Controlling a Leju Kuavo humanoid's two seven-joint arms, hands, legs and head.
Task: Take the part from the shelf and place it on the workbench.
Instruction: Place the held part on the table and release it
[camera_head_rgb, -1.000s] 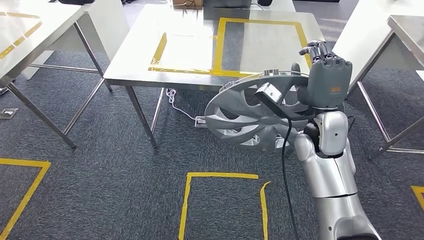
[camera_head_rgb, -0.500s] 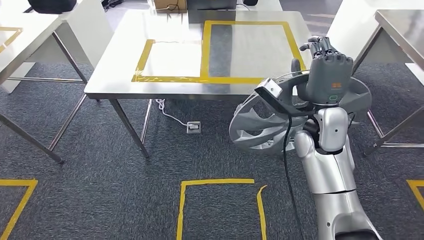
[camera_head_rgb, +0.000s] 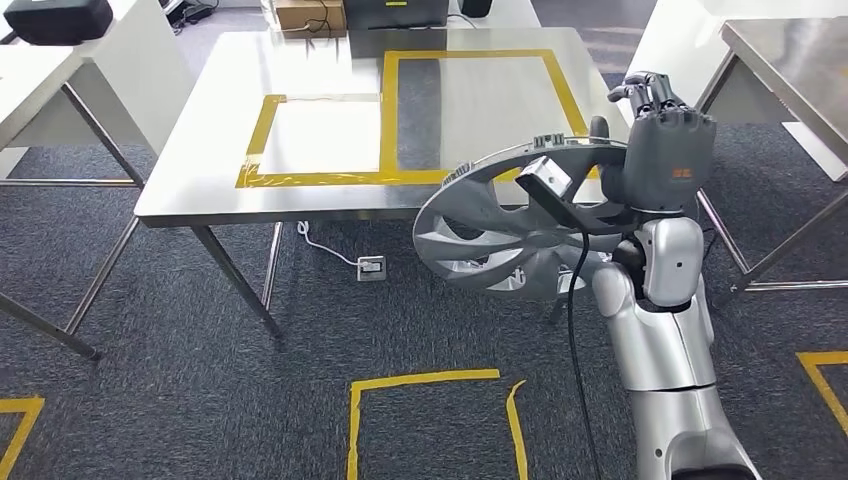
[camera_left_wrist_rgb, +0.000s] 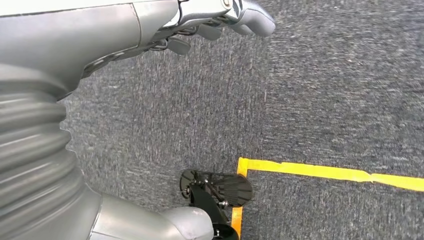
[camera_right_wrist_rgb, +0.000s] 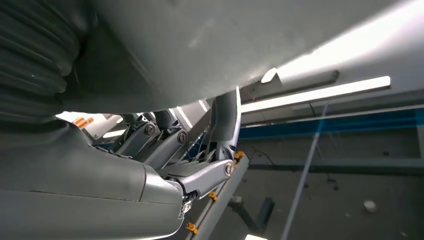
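Observation:
The part is a large silver spoked wheel cover, held tilted on edge in front of me. My right hand grips its rim on the right side, knuckles toward me. The part's upper edge overlaps the front right corner of the steel workbench, which carries yellow tape frames. In the right wrist view the part's grey rim lies across my curled fingers. My left hand hangs over the dark carpet with its fingers stretched out, holding nothing.
Another steel table stands at the left with a black case on it, and a third table at the right. Yellow tape squares mark the carpet. A power strip and cable lie under the workbench.
The whole picture has shifted, so the camera has moved and the workbench sits a little closer. The part swung right half a second ago and is now back to the left in my right hand.

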